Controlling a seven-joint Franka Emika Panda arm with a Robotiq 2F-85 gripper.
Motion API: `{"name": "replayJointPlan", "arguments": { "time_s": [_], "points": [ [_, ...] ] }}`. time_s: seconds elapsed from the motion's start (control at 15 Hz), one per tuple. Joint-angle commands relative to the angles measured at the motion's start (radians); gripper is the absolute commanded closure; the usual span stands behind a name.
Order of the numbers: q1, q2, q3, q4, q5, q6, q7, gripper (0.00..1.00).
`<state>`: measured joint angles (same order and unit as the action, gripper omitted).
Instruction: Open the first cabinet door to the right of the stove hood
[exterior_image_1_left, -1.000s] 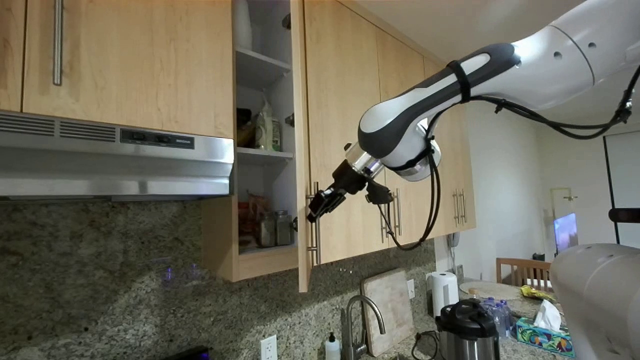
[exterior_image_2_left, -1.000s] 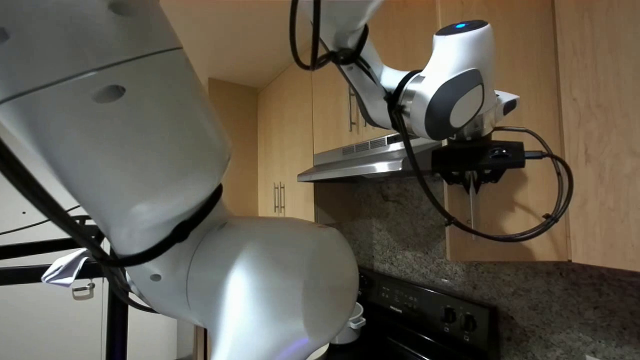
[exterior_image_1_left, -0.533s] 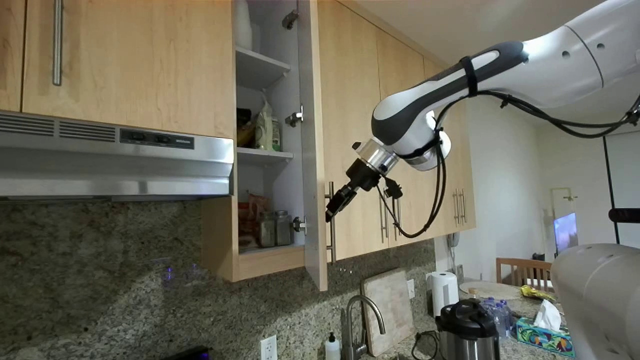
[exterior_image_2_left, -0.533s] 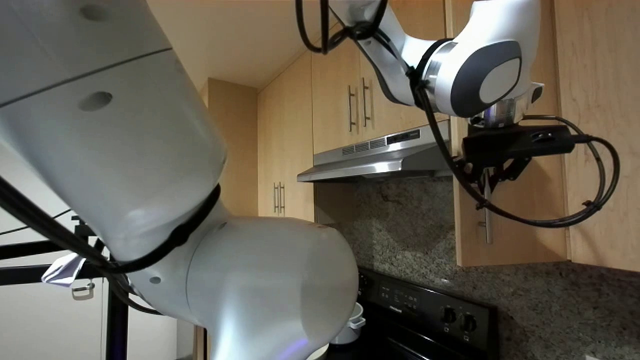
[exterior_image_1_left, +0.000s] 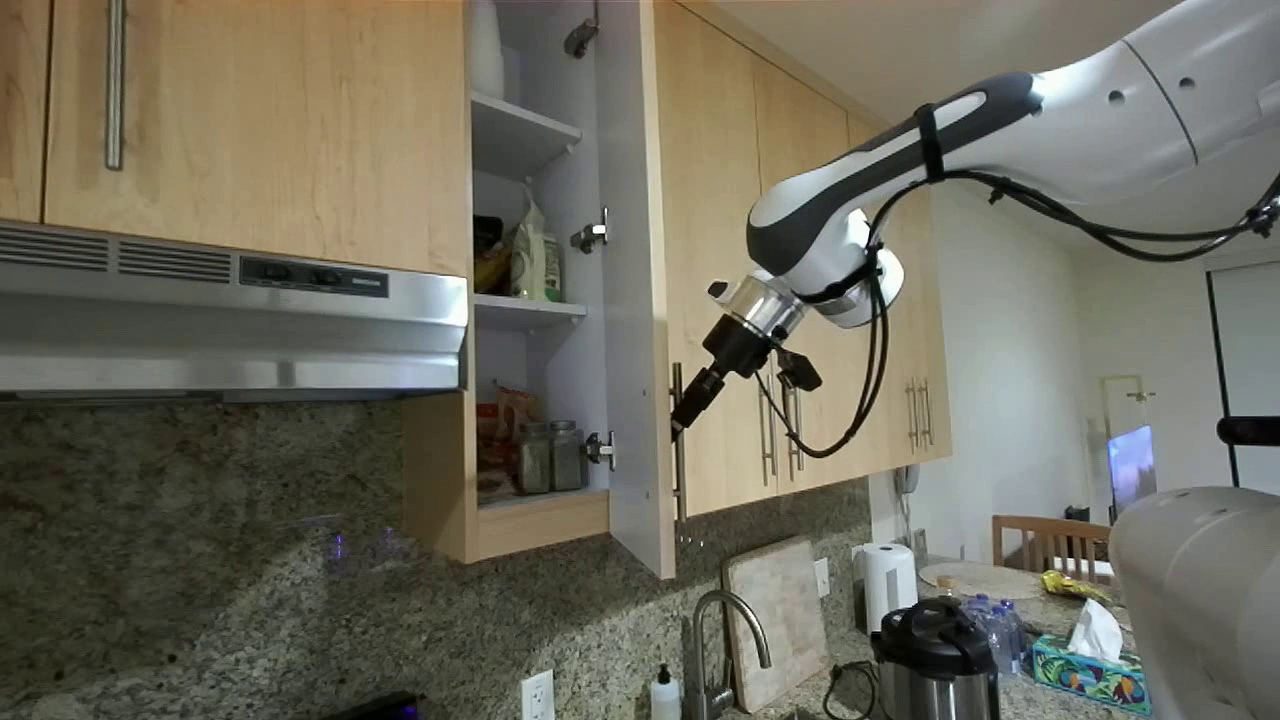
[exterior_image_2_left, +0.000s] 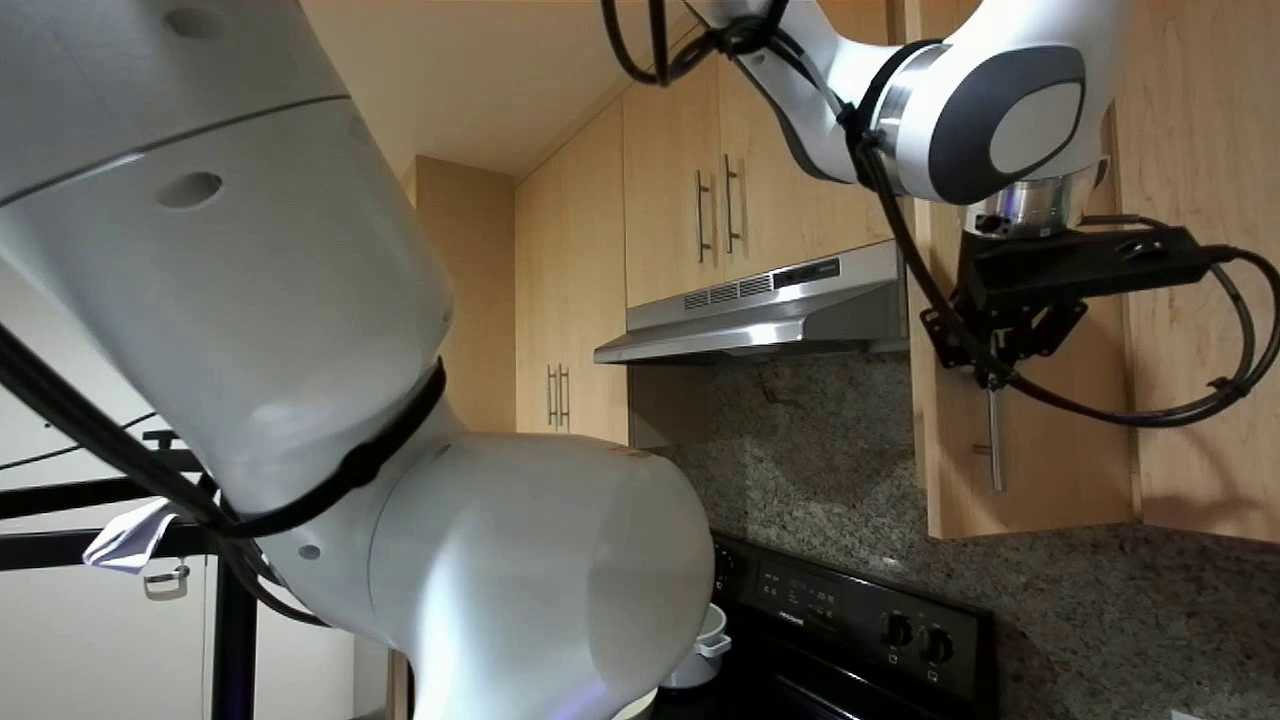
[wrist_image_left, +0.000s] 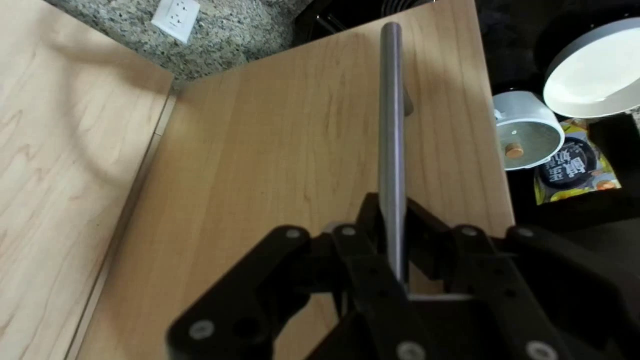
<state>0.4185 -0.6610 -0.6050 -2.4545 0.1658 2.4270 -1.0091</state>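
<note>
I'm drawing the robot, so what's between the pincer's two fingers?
The slim silver bar handle of the open cabinet door. The wrist view shows it between the fingers of the pincer.

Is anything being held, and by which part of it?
The open cabinet door, by its silver bar handle, jaws shut on it above the lower end.

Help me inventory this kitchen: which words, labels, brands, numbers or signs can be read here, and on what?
Nothing reads for certain.
Colourful packet: large white characters, apparently Chinese, too blurred to quote.
Stove panel: a white brand-like mark and control markings, too small to read.
Stove hood: a mark on its dark control strip, too blurred.
Pale bag: printing too small to read.
</note>
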Motion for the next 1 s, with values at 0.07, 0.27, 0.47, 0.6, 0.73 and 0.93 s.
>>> {"name": "replayJointPlan", "arguments": {
  "time_s": [0.07,0.27,0.47,0.6,0.73,0.93],
  "points": [
    [-0.088,-0.079,0.065,-0.03,0.043,-0.204,-0.115,0.93],
    [-0.064,-0.088,0.034,-0.024,-0.004,-0.222,-0.114,0.74],
    [-0.068,-0.089,0.03,-0.006,-0.023,-0.276,-0.123,0.5],
    [-0.141,-0.067,0.08,0.01,0.022,-0.344,-0.175,0.37],
    [-0.12,-0.088,0.05,0.018,-0.039,-0.395,-0.162,0.24],
    [-0.257,-0.084,0.136,0.026,0.001,-0.573,-0.225,0.04]
  ]
}}
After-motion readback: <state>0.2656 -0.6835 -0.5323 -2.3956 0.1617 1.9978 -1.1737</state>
